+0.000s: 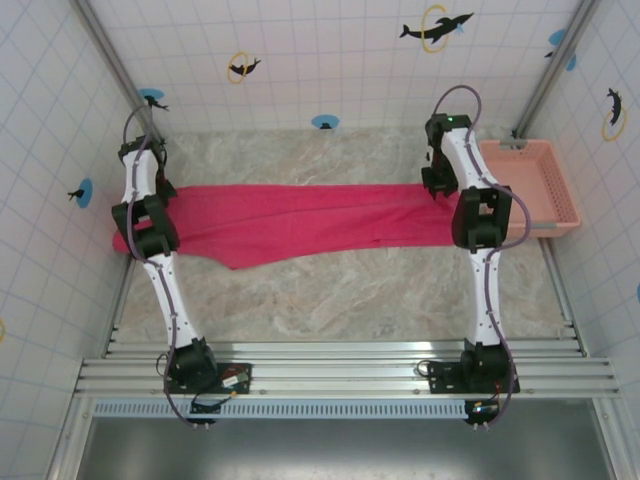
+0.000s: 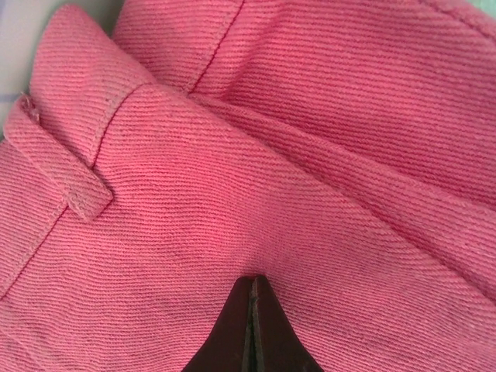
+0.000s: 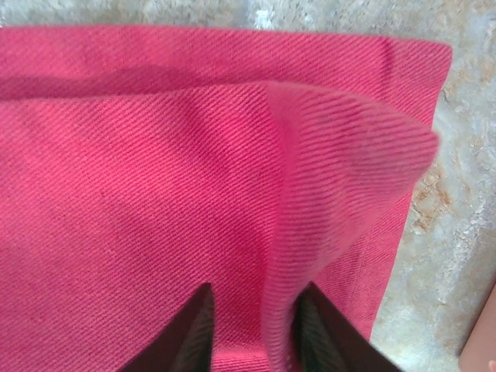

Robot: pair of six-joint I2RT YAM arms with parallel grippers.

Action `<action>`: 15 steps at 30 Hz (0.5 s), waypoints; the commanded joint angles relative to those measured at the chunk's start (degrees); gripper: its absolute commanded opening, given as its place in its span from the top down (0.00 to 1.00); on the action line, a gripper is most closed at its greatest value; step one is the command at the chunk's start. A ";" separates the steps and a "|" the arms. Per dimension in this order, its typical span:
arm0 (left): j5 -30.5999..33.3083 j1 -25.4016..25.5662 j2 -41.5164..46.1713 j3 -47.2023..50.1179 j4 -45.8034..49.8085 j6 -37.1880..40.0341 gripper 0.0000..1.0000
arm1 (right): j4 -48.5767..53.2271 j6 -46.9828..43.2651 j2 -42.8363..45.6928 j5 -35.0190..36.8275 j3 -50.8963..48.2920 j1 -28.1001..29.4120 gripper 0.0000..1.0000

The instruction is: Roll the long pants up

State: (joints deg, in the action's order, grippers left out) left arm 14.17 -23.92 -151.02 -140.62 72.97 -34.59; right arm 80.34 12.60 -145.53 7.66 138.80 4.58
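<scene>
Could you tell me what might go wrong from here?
The left gripper is shut at the waistband of the long pants, perhaps on a thin pinch that could slip. The right gripper straddles a raised fold at the hem, so the roll may start skewed or bunched.

- Bright pink-red pants (image 1: pixel 300 222) lie stretched flat across a marbled table (image 1: pixel 330 295), running left to right.
- The left arm (image 1: pixel 165 285) bends over the left end of the pants.
- The right arm (image 1: pixel 487 290) reaches over their right end.
- A pale pink basket (image 1: pixel 538 182) sits at the table's right edge, just beside the right arm.
- White tiled walls (image 1: pixel 330 70) with dolphin stickers (image 1: pixel 437 27) surround the table.
</scene>
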 commanded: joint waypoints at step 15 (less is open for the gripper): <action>-12.17 0.92 5.38 11.18 -3.91 0.50 0.20 | -19.15 3.05 28.44 -4.49 -41.28 -7.99 0.35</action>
State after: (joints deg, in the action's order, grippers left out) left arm 7.44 -25.02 -144.86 -131.44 68.53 -35.94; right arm 66.28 15.03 -121.91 4.43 100.42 -4.01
